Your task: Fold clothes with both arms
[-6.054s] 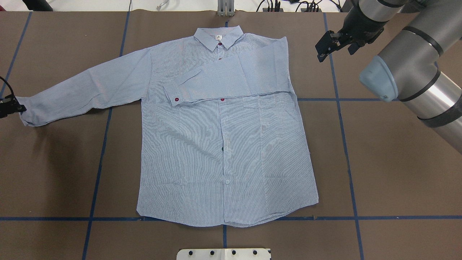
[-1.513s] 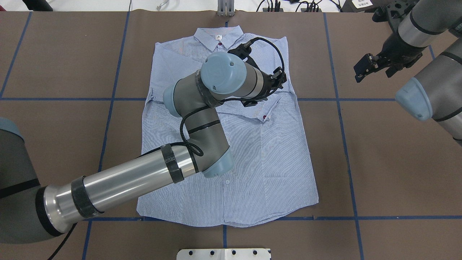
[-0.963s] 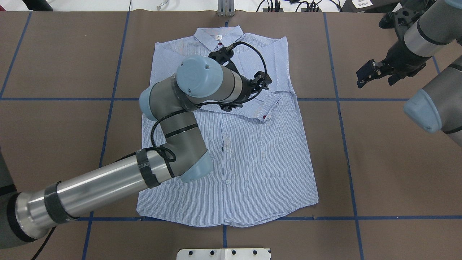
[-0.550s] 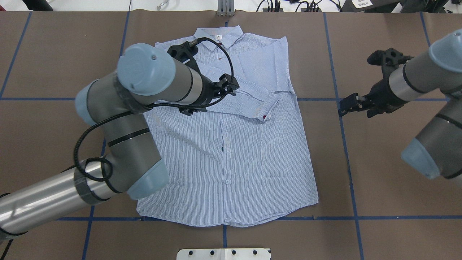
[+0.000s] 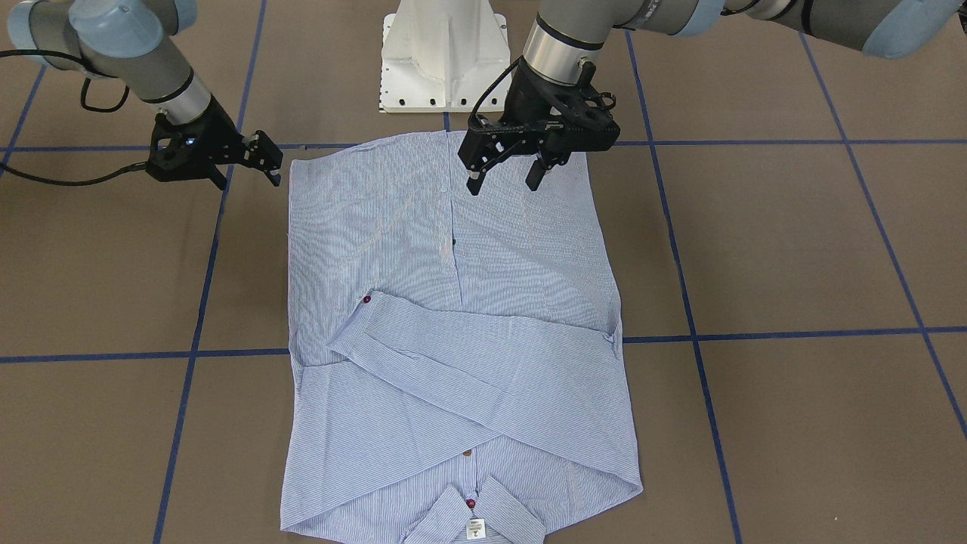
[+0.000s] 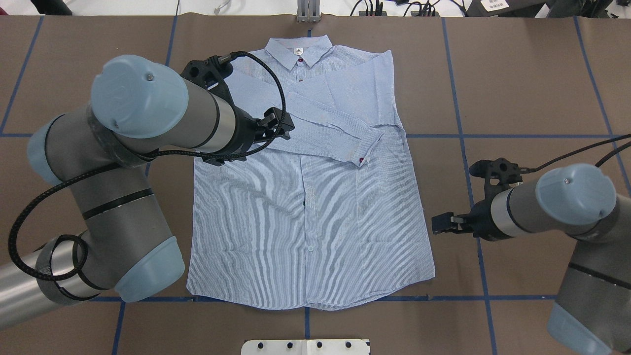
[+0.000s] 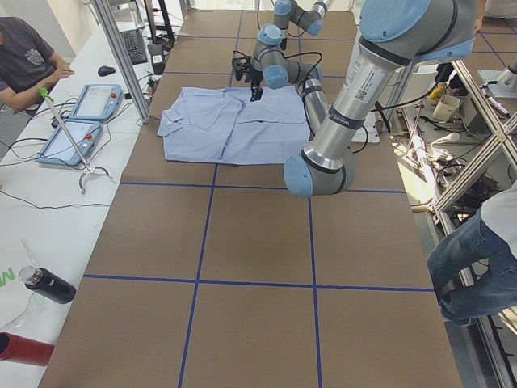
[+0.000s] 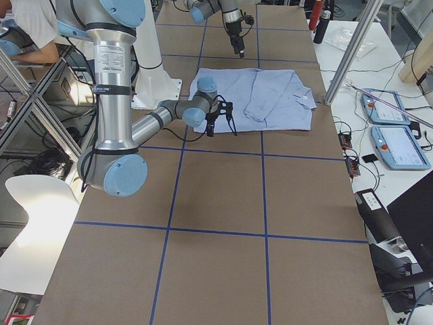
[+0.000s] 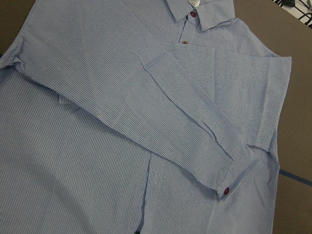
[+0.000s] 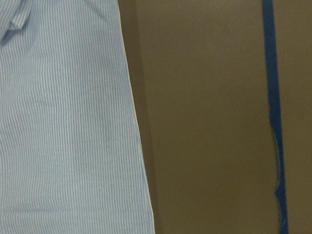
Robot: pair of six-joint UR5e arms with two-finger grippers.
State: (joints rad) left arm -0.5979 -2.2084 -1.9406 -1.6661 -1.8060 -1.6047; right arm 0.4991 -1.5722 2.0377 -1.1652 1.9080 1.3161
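The light blue striped shirt (image 6: 315, 207) lies flat and face up on the brown table (image 6: 532, 88), collar (image 6: 298, 49) at the far side. Both sleeves are folded across the chest; the upper sleeve's cuff with a red button (image 6: 362, 158) points to the right. It also shows in the left wrist view (image 9: 226, 190). My left gripper (image 5: 502, 185) is open and empty, held above the shirt's left half (image 6: 278, 123). My right gripper (image 6: 441, 224) is open and empty, low beside the shirt's right edge near the hem (image 5: 264, 157). The right wrist view shows that edge (image 10: 63, 122).
The white pedestal base (image 5: 443, 53) stands at the near table edge just past the hem. Blue tape lines (image 6: 475, 148) grid the table. A side bench with tablets (image 7: 81, 121) and bottles (image 7: 48, 284) runs past the far edge, where a person sits.
The left sleeve now lies across the chest. My left gripper has let it go and drawn back to the left. My right arm has swung from the far right to the shirt's lower right edge.
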